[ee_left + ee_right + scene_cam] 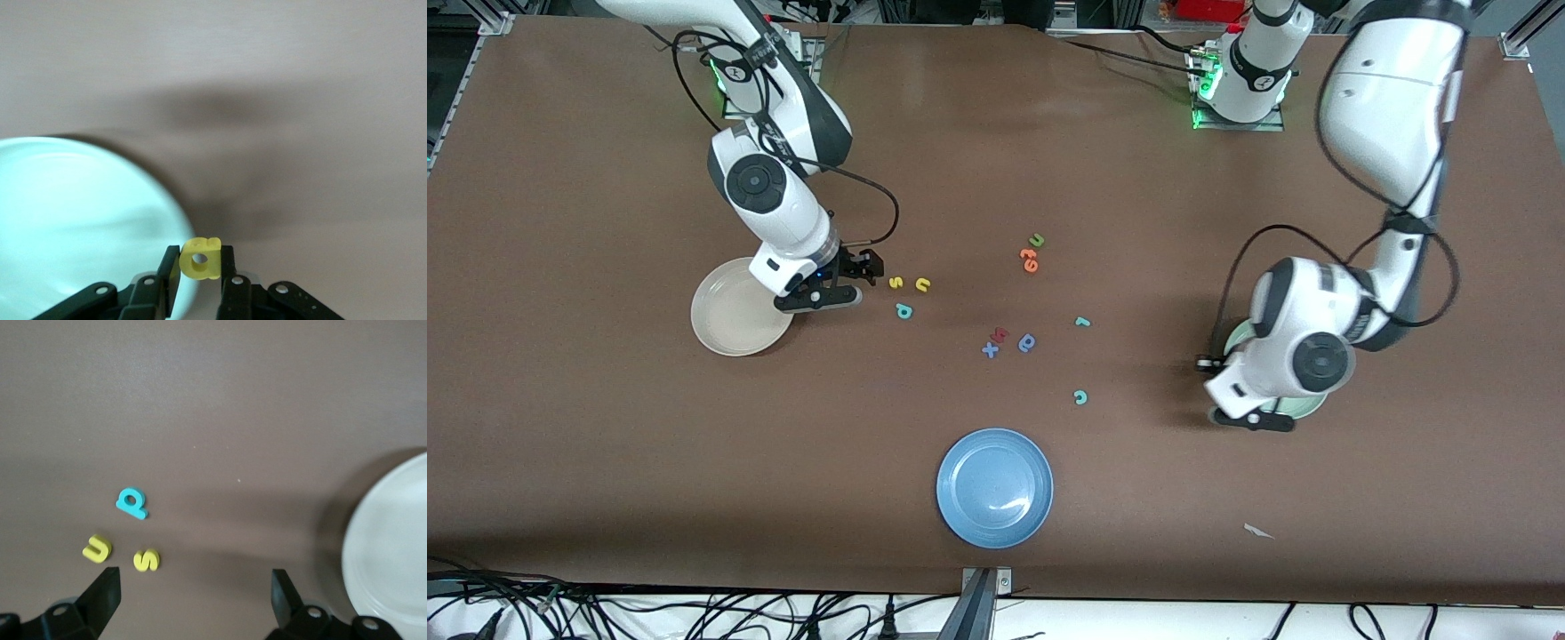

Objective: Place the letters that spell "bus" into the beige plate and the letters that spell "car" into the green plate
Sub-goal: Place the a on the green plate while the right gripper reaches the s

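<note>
1. The left gripper (pixel 200 267) is clenched on the yellow a (pixel 201 257); the two fingers (pixel 172 270) press the small foam letter from either side, and the letter stands up between their tips.
2. That gripper hangs at the rim of the green plate (pixel 73 220), the held letter just off the plate's edge, over the brown table (pixel 605 462). In the front view the left arm's wrist covers most of this plate, and only a pale sliver (pixel 1307 407) shows beneath it.
3. The right gripper (pixel 193 587) is released, jaws spread wide with nothing between them, well above the table.
4. Just ahead of its spread jaws lie the yellow s (pixel 146 559) and the yellow u (pixel 97 548), side by side but apart, with the teal b (pixel 131 503) a little past them, turned so it reads like a p.
5. Beside that gripper, toward the right arm's end of the table, sits the beige plate (pixel 390 553), holding nothing that shows.
6. Well away from both grippers, near mid-table, the teal r (pixel 1082 322) and the teal c (pixel 1080 397) lie apart from each other.
7. Also mid-table: a green u (pixel 1037 240) touching orange letters (pixel 1029 260), and a darker blue round letter (pixel 1027 342) near a small red and blue pair (pixel 994 341).
8. A blue plate (pixel 994 487) lies nearest the front camera.
</note>
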`<state>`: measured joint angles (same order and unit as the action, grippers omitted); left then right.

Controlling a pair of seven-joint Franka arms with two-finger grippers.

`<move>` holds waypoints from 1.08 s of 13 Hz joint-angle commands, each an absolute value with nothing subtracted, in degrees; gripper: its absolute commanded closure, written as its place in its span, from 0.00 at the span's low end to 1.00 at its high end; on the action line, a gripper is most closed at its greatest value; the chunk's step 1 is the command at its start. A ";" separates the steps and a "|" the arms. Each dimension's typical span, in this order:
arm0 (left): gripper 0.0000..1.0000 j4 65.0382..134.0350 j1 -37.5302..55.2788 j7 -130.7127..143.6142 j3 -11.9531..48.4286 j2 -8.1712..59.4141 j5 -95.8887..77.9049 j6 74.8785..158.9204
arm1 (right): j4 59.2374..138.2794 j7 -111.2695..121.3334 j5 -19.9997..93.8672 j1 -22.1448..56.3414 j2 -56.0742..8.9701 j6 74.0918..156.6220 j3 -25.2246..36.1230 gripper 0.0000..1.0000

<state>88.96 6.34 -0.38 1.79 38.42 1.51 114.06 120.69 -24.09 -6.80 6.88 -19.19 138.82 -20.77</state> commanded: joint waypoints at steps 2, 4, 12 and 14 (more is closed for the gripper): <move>0.77 90.00 1.59 -15.34 2.46 36.56 9.28 109.96 | 120.32 -32.66 -16.74 6.06 -25.29 144.83 -23.47 0.00; 0.12 90.09 1.93 -16.44 2.55 37.79 11.60 109.95 | 120.15 -40.13 -24.13 6.50 -28.20 147.12 -23.64 0.00; 0.00 75.87 11.49 13.49 2.99 47.09 -2.64 116.88 | 124.18 -45.26 -26.46 7.03 -26.46 147.74 -25.66 0.00; 0.00 72.44 13.62 22.02 3.08 49.56 -3.07 118.47 | 125.85 -45.35 -26.46 7.03 -26.54 149.84 -25.66 0.00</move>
